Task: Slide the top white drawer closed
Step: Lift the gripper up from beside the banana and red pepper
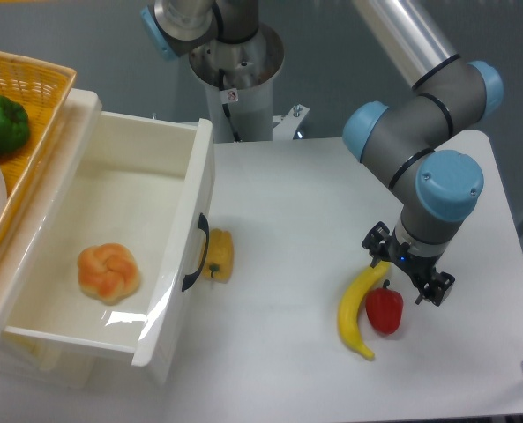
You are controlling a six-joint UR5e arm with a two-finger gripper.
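Observation:
The top white drawer (138,145) stands pulled far out over the table, its front panel with the black curved handle (194,253) facing right. A bread roll (108,271) lies inside it. My gripper (408,271) hangs far to the right of the drawer, pointing down over the upper end of a banana (356,310) and a red pepper (384,310). Its black fingers (377,241) are spread apart with nothing held between them.
A yellow fruit piece (220,256) lies on the table right against the drawer front by the handle. A yellow wicker basket (32,88) with a green pepper (1,123) sits on top of the cabinet at the left. The robot base (235,70) stands behind the table.

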